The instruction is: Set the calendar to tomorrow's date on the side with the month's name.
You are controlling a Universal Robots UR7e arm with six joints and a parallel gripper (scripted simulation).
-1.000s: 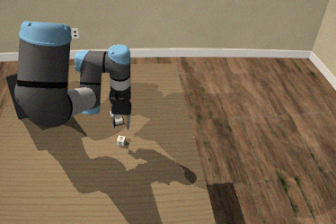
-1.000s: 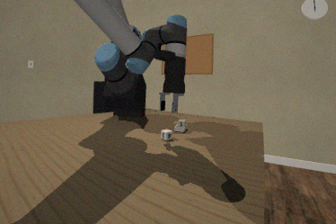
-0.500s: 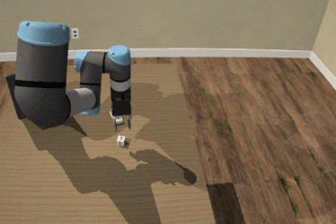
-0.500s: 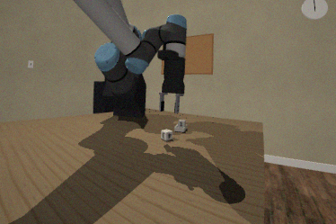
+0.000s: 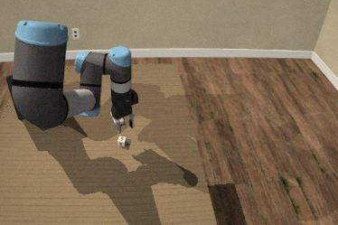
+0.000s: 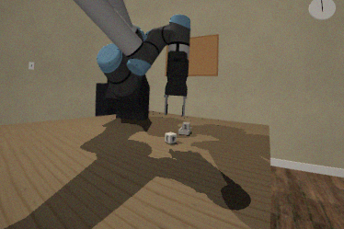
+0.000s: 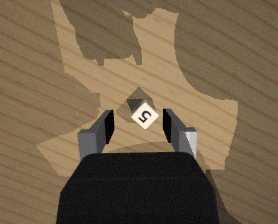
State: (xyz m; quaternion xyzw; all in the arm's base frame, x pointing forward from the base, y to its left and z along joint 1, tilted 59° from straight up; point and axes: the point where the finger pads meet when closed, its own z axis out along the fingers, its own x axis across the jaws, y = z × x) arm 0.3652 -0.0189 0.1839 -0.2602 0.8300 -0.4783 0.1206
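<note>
On the wooden table point(image 5: 68, 171) point(image 6: 193, 188) point(image 7: 30, 190), a white cube point(image 5: 122, 141) point(image 6: 170, 138) point(image 7: 145, 114) lies below the gripper's point(image 5: 125, 127) point(image 6: 175, 115) point(image 7: 138, 125) wide-apart fingers.

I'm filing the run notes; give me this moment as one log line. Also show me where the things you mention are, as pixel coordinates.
claw point(image 5: 126, 127) point(image 6: 175, 115) point(image 7: 138, 119): open, empty | loose cube point(image 5: 122, 141) point(image 6: 170, 138) point(image 7: 145, 114): on table, 5 on top | other cube point(image 6: 187, 126): in tray point(image 6: 184, 132)

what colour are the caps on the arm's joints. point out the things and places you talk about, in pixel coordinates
Light blue point(image 5: 42, 32) point(image 6: 179, 21), clearest in the top view.
</note>
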